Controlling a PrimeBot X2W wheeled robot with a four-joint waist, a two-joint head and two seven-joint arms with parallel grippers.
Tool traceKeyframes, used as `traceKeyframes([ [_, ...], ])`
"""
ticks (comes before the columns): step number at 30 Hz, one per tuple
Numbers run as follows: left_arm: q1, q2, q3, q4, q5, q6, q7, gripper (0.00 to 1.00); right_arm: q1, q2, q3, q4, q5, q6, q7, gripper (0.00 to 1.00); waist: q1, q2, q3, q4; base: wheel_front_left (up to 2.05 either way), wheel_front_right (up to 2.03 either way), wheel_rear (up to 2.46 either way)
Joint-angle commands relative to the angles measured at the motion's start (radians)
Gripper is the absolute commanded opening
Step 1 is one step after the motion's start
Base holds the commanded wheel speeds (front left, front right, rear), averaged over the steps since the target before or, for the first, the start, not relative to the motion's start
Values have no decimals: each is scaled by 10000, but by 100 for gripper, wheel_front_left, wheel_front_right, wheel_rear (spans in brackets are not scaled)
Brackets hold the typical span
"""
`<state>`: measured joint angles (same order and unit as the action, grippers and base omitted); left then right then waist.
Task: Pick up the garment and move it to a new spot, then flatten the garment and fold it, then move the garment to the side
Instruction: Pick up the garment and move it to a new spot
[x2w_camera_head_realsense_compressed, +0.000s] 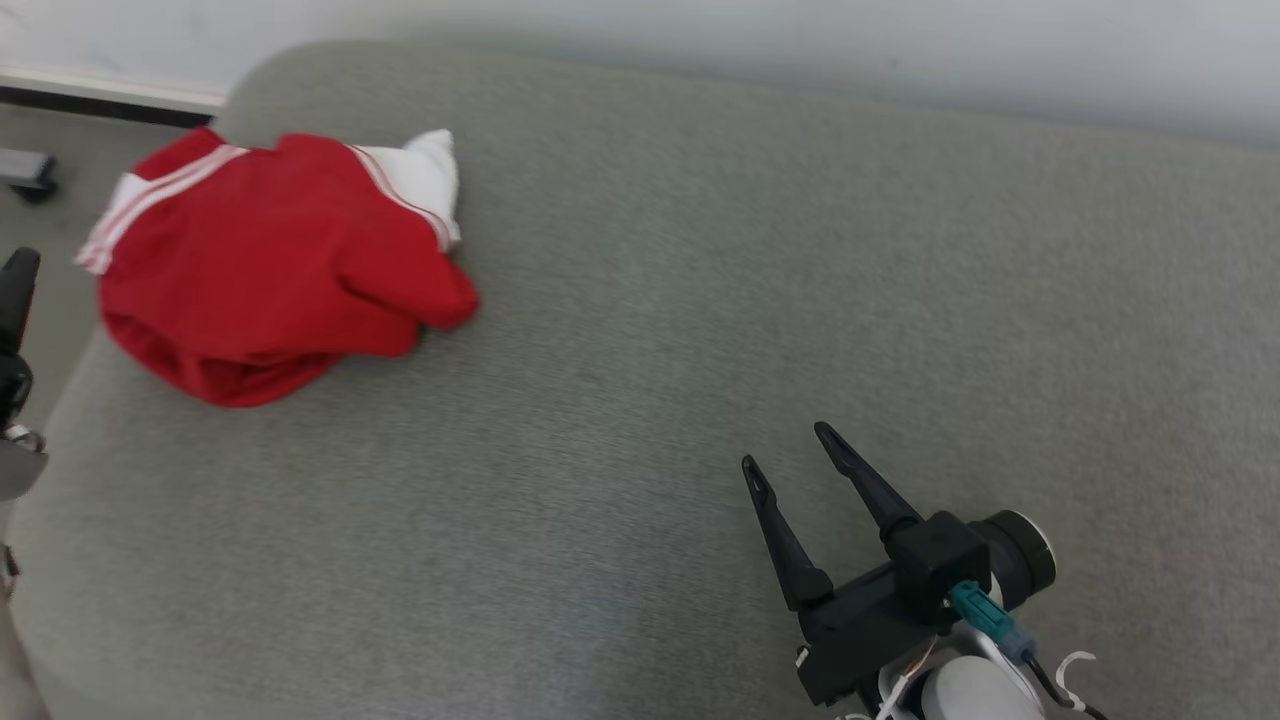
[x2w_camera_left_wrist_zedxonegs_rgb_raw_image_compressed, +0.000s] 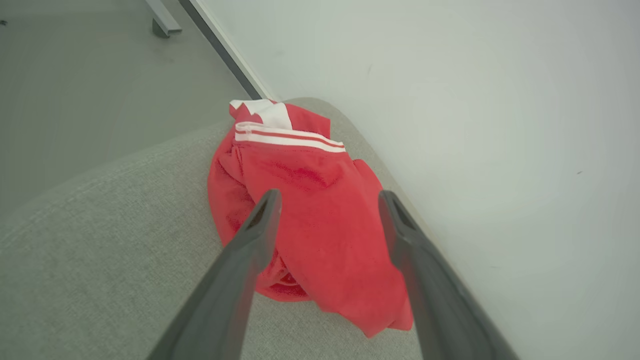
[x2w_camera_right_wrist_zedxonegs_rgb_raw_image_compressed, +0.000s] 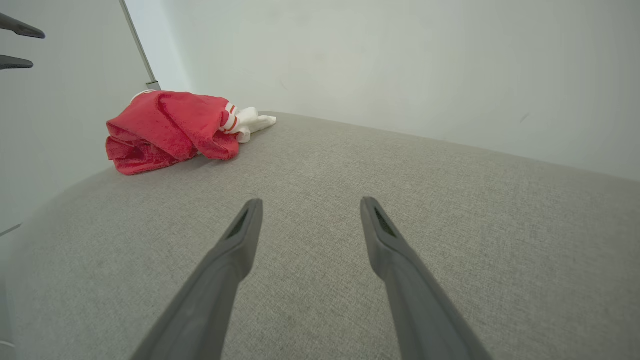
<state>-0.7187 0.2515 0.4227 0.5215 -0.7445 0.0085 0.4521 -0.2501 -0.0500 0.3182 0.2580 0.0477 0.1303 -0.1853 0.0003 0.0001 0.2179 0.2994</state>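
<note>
- Head view: cuts off the left claw at the left edge, with one dark finger in sight, so cannot tell its spread from here.
- Shows the red garment bunched in a heap on the far left corner of the grey cushion, with white stripes and a white panel along the far side. Too crumpled to tell shirt from shorts.
- Shows the right claw at the lower right, spread wide, holding nothing, well apart from the heap.
- Left wrist view: looks along the left claw, fingers wide apart, released, gripping nothing.
- Frames the red garment beyond the two tips, on the cushion corner just beside the pale wall. Hides parts of the fabric behind both fingers. Cannot tell here whether tips and fabric touch.
- Catches bare floor past the cushion edge.
- Right wrist view: shows the right claw open wide and empty above bare cushion.
- Puts the red garment far off at the upper left, with a white part poking out to the right.
- Clips the left claw at the top left corner: two dark tips only, parted, clear of the heap.
</note>
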Motion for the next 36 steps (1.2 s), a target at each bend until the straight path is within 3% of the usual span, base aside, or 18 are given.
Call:
traceKeyframes([
  [1, -120, 103, 67, -64, -132, 208, 324, 100, -183, -35, 45, -9, 3, 8, -57, 100, -3, -1, 1923, -1883, 0, 0, 0],
  [6, -474, 441, 404, -754, -456, 1137, 1423, 100, -434, -28, 195, 38, 94, 8, -214, 100, -3, -1, 2433, -2347, 0, 0, 0],
  [13, 91, 1194, 190, -1600, 322, 1779, 1842, 100, -639, -18, 286, 159, 230, 8, -425, 100, -3, -1, 2701, -2887, 0, 0, 0],
  [18, 514, 1815, -89, -1501, 1075, 1862, 1734, 100, -653, -15, 275, 257, 301, 8, -468, 100, -3, -1, 2682, -3105, 0, 0, 0],
  [23, 691, 2195, -403, -823, 1457, 1661, 1621, 98, -629, -23, 216, 383, 370, 7, -471, 100, -3, -1, 2610, -3184, 0, 0, 0],
  [24, 694, 2232, -446, -673, 1502, 1604, 1547, 45, -609, -30, 212, 413, 390, 7, -472, 100, -3, -1, 2572, -3184, 0, 0, 0],
  [25, 697, 2290, -499, -551, 1580, 1559, 1458, 0, -586, -33, 223, 429, 402, 7, -471, 100, -3, -1, 2527, -3183, 0, 0, 0],
  [36, 35, 2900, -776, 699, 1662, 441, 378, 0, -398, -16, 405, 644, 723, 7, -599, 100, -3, -1, 1582, -2932, 0, 0, 0],
])
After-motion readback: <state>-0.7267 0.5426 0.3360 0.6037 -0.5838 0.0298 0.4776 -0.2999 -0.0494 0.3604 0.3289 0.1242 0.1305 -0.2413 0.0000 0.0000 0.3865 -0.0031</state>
